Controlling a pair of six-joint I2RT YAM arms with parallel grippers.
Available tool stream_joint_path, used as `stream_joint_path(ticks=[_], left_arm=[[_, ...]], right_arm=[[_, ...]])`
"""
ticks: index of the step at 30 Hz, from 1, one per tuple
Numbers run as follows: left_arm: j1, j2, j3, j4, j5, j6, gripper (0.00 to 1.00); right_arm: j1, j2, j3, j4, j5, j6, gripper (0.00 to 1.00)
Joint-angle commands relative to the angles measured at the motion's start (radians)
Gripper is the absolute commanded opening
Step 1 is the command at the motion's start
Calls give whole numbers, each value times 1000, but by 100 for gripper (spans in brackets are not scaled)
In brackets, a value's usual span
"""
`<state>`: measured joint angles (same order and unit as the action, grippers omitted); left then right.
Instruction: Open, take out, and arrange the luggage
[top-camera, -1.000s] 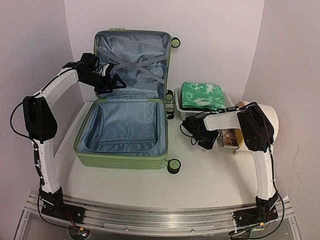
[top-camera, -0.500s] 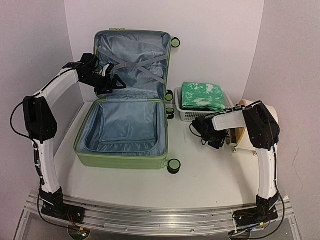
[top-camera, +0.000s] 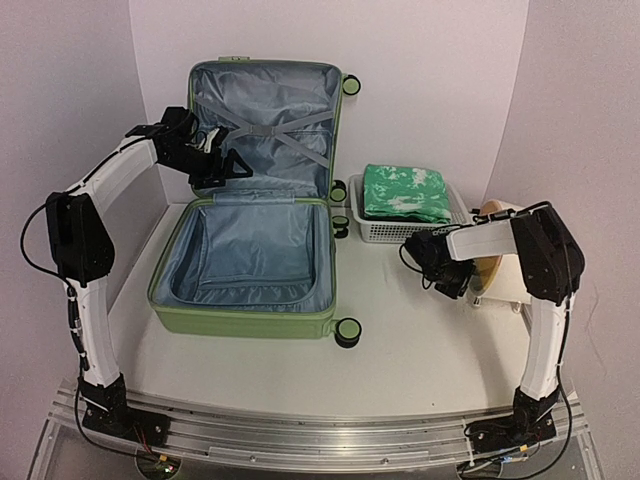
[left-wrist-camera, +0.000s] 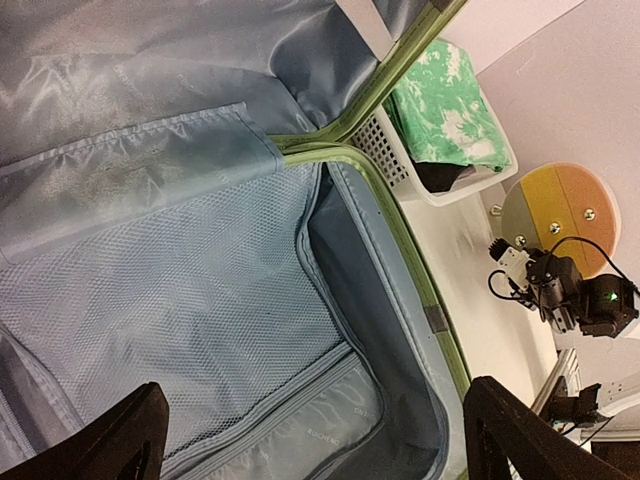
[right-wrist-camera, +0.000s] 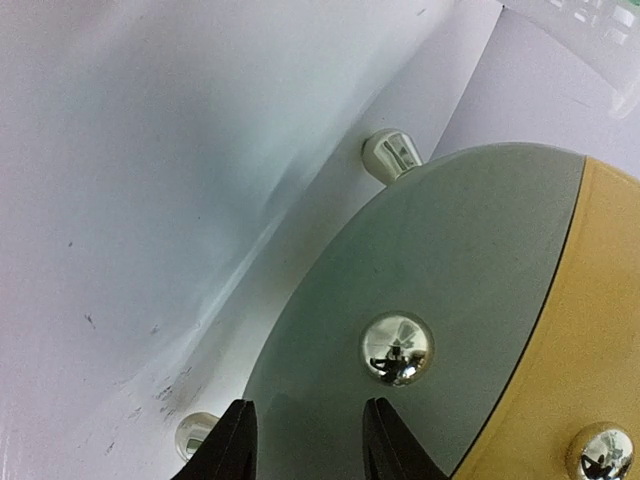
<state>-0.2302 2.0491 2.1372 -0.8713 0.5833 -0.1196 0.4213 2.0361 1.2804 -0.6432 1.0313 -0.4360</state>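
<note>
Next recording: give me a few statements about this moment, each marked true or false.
1. The suitcase lies open with its lid up. True.
2. The green-and-white cloth lies in the suitcase. False: it sits in the white basket.
3. The left gripper is open and holds nothing. True.
4. The right gripper hovers over the suitcase. False: it is at the knobbed face of the cylinder, right of the basket.
</note>
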Motion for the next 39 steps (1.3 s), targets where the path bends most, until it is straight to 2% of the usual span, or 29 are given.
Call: stream_joint_path(ticks=[1,10,13,15,17,18,19,20,23,25,27,29,31,32,35,39], left_arm=[[-1,-34,7,25,8,18,100],[-1,-47,-5,26,4,20,100],[0,-49,-12,30,2,21,99],[-2,-54,-20,32,-5,25,100],[-1,-69,-36,37,-22,40,100],[-1,-81,-51,42,-37,59,100],[-1,-105,-75,54,-59,89,100],[0,-141,-119,80,-93,128,100],[0,-305,-353,232,-235,272,100],[2,-442,-614,417,-298,340,100],[2,-607,-866,637,-320,360,100],[2,-779,-1111,889,-345,304,100],[2,-896,-1255,1034,-386,221,100],[3,-946,-1322,1061,-402,192,100],[39,-1072,-1465,1051,-370,57,100],[54,-1234,-1627,993,-510,-26,100]], right_arm=[[-18,-61,-16,-27,22,26,38],[-17,-154,-127,-27,15,44,38],[-16,-180,-125,-26,-12,61,41],[-8,-190,-78,-27,-74,97,48],[13,-197,-9,-26,-152,135,60],[25,-197,24,-23,-197,149,70],[38,-197,63,-18,-239,166,85],[51,-196,98,-8,-274,179,96],[93,-216,151,71,-369,198,98],[121,-276,121,189,-488,203,98],[136,-383,32,368,-631,218,98],[138,-521,-160,580,-787,251,98],[138,-661,-365,802,-860,271,98],[137,-719,-450,877,-881,281,98],[134,-848,-624,943,-906,332,98],[111,-1010,-840,1005,-869,412,98]])
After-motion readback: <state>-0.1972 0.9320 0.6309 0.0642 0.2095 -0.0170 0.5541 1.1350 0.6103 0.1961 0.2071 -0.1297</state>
